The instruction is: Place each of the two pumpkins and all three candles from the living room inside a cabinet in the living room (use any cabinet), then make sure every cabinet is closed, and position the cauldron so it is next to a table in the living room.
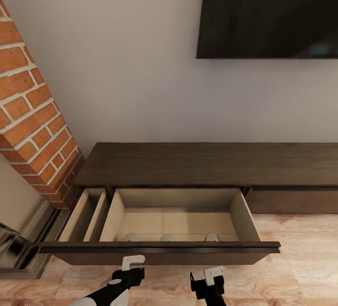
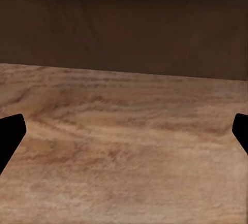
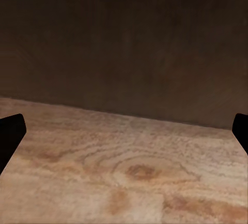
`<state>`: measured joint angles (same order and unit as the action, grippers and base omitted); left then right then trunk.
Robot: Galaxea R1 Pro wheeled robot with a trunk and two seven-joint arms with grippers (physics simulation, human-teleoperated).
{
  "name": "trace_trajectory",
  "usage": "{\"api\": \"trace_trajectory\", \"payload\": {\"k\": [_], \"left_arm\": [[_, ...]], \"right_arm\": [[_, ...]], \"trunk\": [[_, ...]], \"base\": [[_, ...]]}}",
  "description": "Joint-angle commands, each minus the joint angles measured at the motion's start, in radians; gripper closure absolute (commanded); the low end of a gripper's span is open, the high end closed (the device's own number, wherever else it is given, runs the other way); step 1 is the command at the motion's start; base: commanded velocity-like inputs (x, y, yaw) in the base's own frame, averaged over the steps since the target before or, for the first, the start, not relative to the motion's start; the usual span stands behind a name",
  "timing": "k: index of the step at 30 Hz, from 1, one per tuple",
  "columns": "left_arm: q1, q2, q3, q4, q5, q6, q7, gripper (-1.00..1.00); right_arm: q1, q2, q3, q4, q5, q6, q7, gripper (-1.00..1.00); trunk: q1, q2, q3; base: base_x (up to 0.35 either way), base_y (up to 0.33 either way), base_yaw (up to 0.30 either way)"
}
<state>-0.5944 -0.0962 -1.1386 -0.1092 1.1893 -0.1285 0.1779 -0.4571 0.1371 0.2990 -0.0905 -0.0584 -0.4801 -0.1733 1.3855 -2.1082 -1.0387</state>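
Below, both grippers, left (image 1: 127,268) and right (image 1: 209,278), spread wide and empty, hover near the open drawer's front edge (image 1: 159,248) over free floor (image 1: 300,268).

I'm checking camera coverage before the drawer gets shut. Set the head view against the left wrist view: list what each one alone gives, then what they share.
Head view alone: the cabinet's dark top, its pulled-out drawer with a pale interior and three whitish rounded tops by the front panel, too hidden to identify, a narrower open compartment, the wall TV, the brick fireplace, and both grippers, left and right, low before the drawer.

Left wrist view alone: that gripper's black fingertips spread wide, nothing between them.

Shared: a dark-brown cabinet front and wood floor.
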Motion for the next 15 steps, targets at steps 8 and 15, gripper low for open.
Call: {"api": "trace_trajectory", "payload": {"k": [8, 15], "left_arm": [[-0.005, 0.001, 0.000, -0.012, 0.000, 0.000, 0.000, -1.00], [-0.015, 0.004, -0.001, -0.012, 0.000, 0.001, 0.000, -1.00]], "right_arm": [[0.000, -0.001, 0.000, 0.000, 0.000, 0.000, 0.000, -1.00], [-0.008, -0.006, -0.006, -0.003, -0.001, 0.000, -0.002, -1.00]], "trunk": [[0.000, 0.000, 0.000], [0.000, 0.000, 0.000]], "base": [[0.000, 0.000, 0.025], [0.000, 0.000, 0.001]]}}
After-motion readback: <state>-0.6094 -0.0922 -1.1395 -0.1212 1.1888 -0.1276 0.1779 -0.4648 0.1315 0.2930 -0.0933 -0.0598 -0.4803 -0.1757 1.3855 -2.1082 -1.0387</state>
